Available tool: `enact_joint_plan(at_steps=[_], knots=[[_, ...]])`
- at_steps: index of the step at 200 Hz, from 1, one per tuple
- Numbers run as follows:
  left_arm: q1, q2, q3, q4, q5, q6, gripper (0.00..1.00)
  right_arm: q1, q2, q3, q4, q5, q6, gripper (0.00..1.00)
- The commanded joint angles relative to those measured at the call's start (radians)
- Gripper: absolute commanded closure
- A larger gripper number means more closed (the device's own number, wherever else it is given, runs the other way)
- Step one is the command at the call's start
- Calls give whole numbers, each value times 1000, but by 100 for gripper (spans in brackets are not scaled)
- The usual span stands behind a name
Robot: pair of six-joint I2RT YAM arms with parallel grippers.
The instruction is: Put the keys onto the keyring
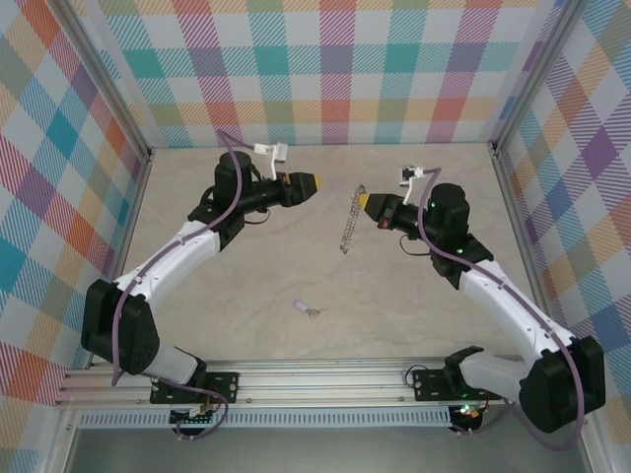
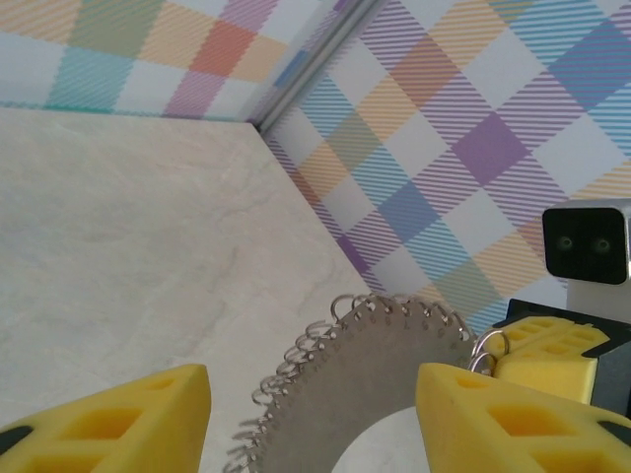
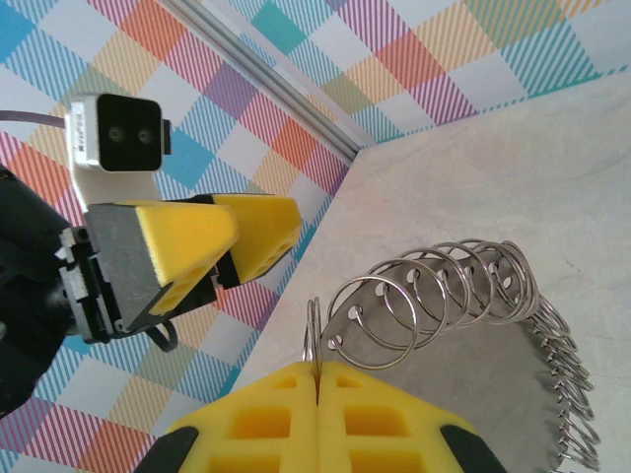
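A: Log the right gripper (image 3: 316, 386) first; what do you read off its wrist view?

B: You have its two yellow fingers pressed together, pinched on one wire loop at the rim of the keyring (image 3: 463, 296); further loops fan out along the ring's edge beyond the pinch.

A: Where does the ring sit from above?

B: From above you see it edge-on as a thin grey strip, between the two grippers and at the right one's tip; whether its lower end touches the table (image 1: 227, 296), I cannot tell.

A: Left gripper (image 1: 302, 182)?

B: Jaws apart; in its wrist view the ring's grey face with its scalloped rim shows in the gap between the fingers (image 2: 118, 424); no grip on anything.

A: The keys (image 1: 308, 308)?

B: Flat on the table towards the near edge; pale tab with a small metal bit; well apart from the ring and both grippers.
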Motion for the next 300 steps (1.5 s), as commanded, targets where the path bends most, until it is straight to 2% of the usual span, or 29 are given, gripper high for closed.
enact_joint_plan(at_steps=[1, 38, 77, 114, 177, 228, 300], knots=[[6, -21, -20, 114, 84, -80, 50, -5, -44, -19, 85, 11, 11, 100], [-10, -62, -22, 129, 122, -101, 61, -8, -57, -74, 213, -6, 61, 100], [-23, -92, -28, 123, 181, -121, 61, -7, -48, -113, 374, -27, 120, 100], [-40, -82, -41, 177, 164, -188, 62, -8, -23, -113, 475, -30, 159, 100], [-76, -9, -18, 319, 162, -306, 62, -6, 64, -37, 525, -65, 196, 100], [-97, 30, -15, 333, 146, -315, 62, -6, 114, -14, 591, -65, 233, 100], [-116, 58, -1, 397, 143, -336, 64, -6, 140, 1, 596, -79, 244, 100]])
